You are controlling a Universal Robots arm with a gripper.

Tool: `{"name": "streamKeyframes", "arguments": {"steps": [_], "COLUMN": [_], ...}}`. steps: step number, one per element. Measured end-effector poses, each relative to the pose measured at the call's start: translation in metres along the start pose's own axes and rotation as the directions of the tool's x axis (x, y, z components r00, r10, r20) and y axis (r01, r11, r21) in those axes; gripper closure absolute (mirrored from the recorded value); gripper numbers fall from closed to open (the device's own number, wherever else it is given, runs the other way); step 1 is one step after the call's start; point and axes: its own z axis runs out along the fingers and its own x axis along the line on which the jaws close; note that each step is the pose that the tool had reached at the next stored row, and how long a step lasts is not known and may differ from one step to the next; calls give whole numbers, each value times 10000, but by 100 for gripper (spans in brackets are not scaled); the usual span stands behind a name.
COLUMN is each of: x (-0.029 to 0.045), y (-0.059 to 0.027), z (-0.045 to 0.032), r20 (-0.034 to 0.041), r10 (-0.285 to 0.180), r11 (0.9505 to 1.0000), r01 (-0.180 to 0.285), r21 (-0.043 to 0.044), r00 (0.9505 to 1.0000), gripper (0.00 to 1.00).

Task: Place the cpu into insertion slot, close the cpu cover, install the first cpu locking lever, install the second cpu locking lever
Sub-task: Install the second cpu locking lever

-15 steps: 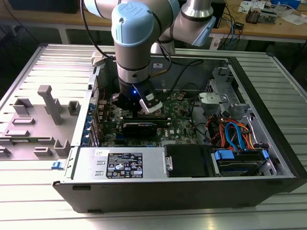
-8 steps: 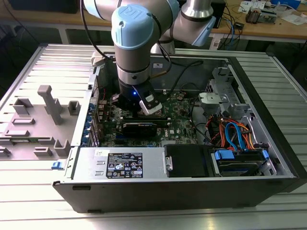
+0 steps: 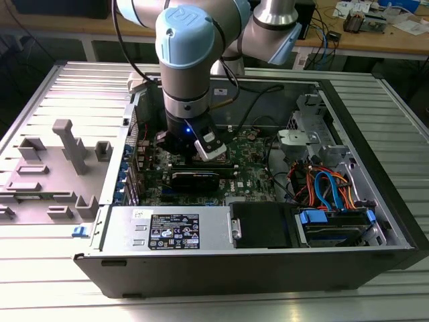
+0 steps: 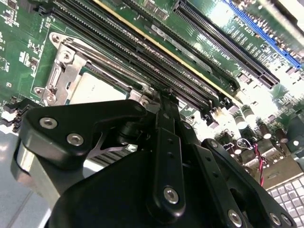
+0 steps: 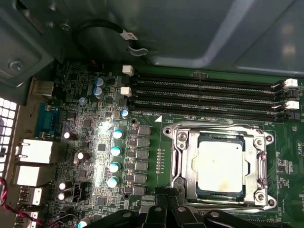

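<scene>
The cpu [image 5: 221, 166], a square chip with a silvery top, lies flat in the insertion slot [image 5: 205, 139] on the green board. The cpu cover [image 5: 183, 161], a metal frame with a square window, lies down around it. A thin metal lever [image 5: 213, 126] runs along the socket's side nearest the memory slots. My gripper [image 5: 166, 211] is at the opposite side of the socket, its black fingers close together with nothing seen between them. In the second wrist view the gripper [image 4: 164, 95] points at the socket's edge, beside the cpu [image 4: 95, 88]. In the exterior view the gripper [image 3: 186, 151] is down inside the open computer case.
Long black memory slots [image 5: 204, 95] run beside the socket. A black card [image 3: 201, 178] stands on the board just in front of the gripper in the exterior view. A power supply [image 3: 174, 228] sits along the case's near wall, drive bays with cables [image 3: 335, 201] on the exterior view's right, and a grey fixture [image 3: 67, 144] outside.
</scene>
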Motion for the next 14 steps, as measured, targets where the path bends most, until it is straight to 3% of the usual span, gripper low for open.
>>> {"name": "streamKeyframes", "arguments": {"steps": [8,14], "x": [-3,-3], "y": [21,23], "z": [-139,-154], "r20": [-3,-2], "r10": [1,0], "r11": [10000,10000], "r01": [-1,0], "r21": [5,3], "r00": [10000,10000], "gripper": [89,89]}}
